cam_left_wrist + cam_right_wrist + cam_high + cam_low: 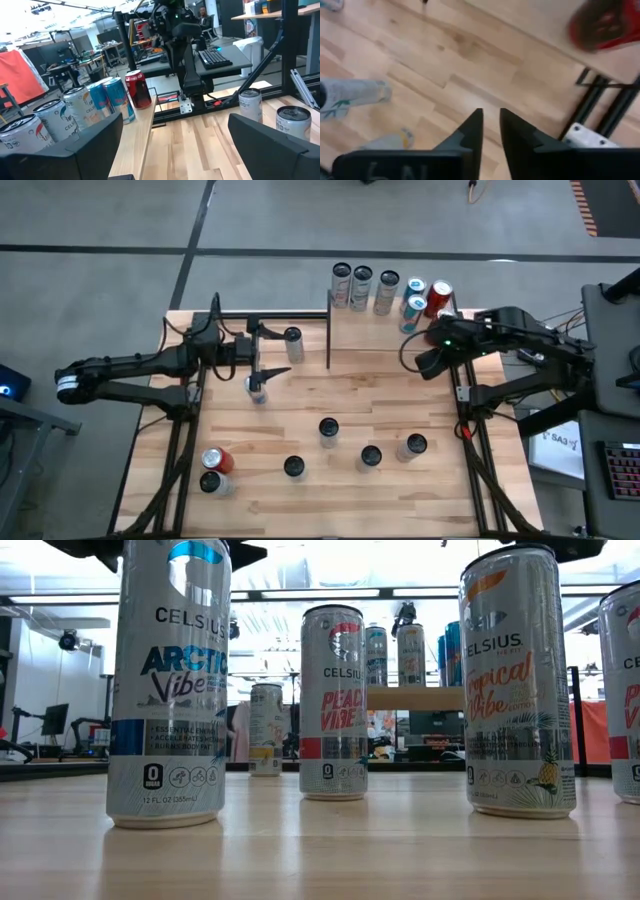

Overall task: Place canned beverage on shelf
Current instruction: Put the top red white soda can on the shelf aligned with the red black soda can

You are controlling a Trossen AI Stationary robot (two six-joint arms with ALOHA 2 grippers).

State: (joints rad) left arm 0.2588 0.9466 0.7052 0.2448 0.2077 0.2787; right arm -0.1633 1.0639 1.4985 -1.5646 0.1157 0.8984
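Cans [386, 290], six, stand on the shelf [380, 330] at far centre; eight remain on the table [400, 390]. Right gripper [425, 365], beside the shelf, fingers nearly together and empty. Left gripper [262, 368], fingers apart, hovers left of the shelf.

Six cans [386, 290] in row on shelf [400, 340] at far edge; eight cans [329, 430] scattered on table [400, 395] nearer front.

bright ceiling lights glare in low view; red can [606, 26] motion-blurred in right wrist view.
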